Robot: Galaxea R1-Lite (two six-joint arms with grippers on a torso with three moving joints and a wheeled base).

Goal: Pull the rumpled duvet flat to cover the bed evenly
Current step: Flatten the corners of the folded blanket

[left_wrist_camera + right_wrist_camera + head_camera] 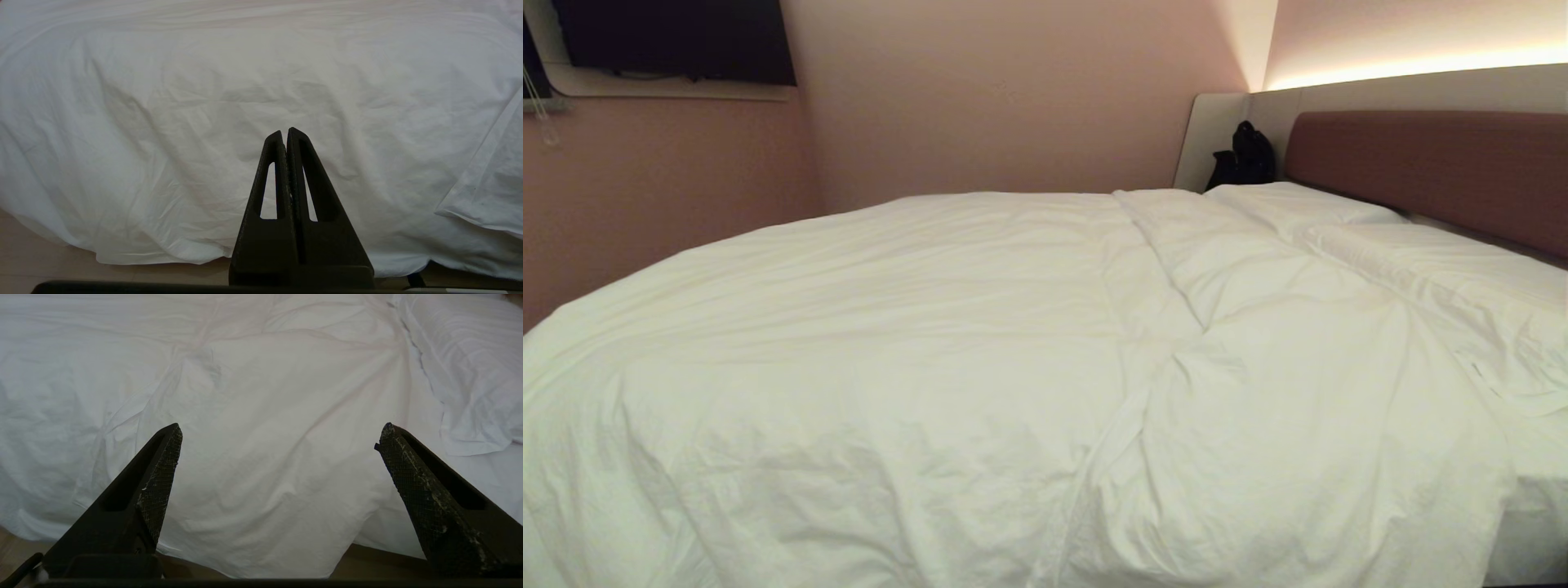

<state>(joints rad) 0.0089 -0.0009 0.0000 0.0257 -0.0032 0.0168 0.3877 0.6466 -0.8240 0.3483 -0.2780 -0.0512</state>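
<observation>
You had the dark flat screen [678, 41] mounted high on the pink wall, far to the left of the bed's brown padded headboard [1437, 167], which serves as the landmark here. Left of that headboard, the thick puffy white duvet [915, 343] was spread over nearly the whole large low bed [1535, 547], its near edge hanging over the side. A long crease ran across it about midway, from the far side toward you.

Your left gripper [284, 131] was parked low beside the bed, well left of the headboard, with its black triangular fingers [304, 175] clenched tip to tip on nothing, pointing at the duvet's hanging edge above the pale floor [32, 261].

Your right gripper [280, 430] sat nearer the headboard end, its textured black fingers [157, 486] released and spread wide, nothing between them, aimed at the duvet's draped edge without touching it.

Just in front of the headboard lay the flat white pillows [1445, 261], with the duvet's top edge meeting them. A black bag [1245, 155] stood against the pale panel at the headboard's left end. Neither arm showed in your head view.
</observation>
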